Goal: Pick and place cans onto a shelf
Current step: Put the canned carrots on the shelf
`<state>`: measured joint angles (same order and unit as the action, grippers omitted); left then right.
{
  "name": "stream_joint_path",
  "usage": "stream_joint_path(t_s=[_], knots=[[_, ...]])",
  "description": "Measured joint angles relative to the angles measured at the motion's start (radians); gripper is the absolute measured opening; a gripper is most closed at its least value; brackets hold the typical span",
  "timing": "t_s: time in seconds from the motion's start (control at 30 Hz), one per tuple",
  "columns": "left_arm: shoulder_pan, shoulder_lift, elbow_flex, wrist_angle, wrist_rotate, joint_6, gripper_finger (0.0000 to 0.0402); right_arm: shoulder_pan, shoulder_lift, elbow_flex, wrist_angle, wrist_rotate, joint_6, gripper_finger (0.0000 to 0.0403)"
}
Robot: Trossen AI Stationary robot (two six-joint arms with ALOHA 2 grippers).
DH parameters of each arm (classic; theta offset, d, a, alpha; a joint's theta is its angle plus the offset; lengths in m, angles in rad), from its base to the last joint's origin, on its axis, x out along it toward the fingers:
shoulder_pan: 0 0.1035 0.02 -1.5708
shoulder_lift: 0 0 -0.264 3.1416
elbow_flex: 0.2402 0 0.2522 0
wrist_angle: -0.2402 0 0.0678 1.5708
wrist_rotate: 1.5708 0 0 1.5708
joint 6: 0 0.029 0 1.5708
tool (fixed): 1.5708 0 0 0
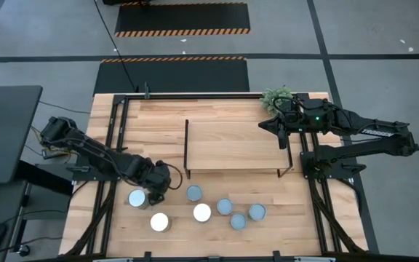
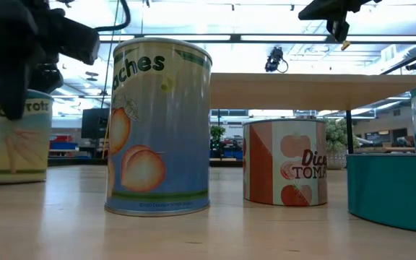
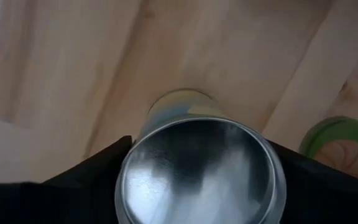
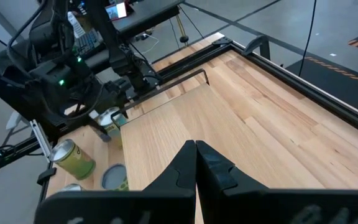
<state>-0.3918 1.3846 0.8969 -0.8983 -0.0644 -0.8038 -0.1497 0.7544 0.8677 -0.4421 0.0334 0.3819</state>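
Several small cans with pale round tops stand in a loose group on the near part of the table (image 1: 202, 212). The light-wood shelf (image 1: 231, 145) on black legs stands at the table's middle, nothing on it. My left gripper (image 1: 150, 191) is down at a can just right of the group's leftmost one, with a finger on each side of it; the left wrist view shows the can's shiny top (image 3: 197, 168). My right gripper (image 1: 281, 135) hovers above the shelf's right end, shut and empty, its fingertips together in its wrist view (image 4: 196, 149). My left gripper holds that can between its two fingers (image 3: 98, 168), which lie against opposite sides of the wall just below the top rim (image 3: 127, 163). The fingers come from above, pointing down. In the low view the can (image 2: 13, 137) stands upright with its base on the table.
A peaches can (image 2: 157, 126), a tomato can (image 2: 286, 162) and a teal can (image 2: 392, 188) stand close to the low camera. A green-labelled can (image 3: 337, 146) stands beside the held one. A small green plant (image 1: 276, 97) sits at the far right behind the shelf.
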Motion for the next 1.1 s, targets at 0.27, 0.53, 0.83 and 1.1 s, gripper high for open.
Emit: stream_joint_path(t_s=[0.27,0.53,0.83,1.1], knots=[[0.168,-0.074,0.114,-0.239,-0.044,0.195,0.0308,0.0,0.0,0.0,0.0,0.0,-0.006,0.0005],[0.416,-0.082,0.305,-0.322,-0.043,0.536,0.0314,0.0,0.0,0.0,0.007,0.0,-0.018,0.0005],[0.706,-0.033,0.549,-0.386,-0.121,0.847,0.0314,-0.002,0.0,0.0,0.019,0.0,-0.017,0.0005],[0.793,0.046,0.704,-0.172,-0.07,0.999,0.0315,-0.002,0.0,0.0,0.031,0.021,-0.009,0.0005]])
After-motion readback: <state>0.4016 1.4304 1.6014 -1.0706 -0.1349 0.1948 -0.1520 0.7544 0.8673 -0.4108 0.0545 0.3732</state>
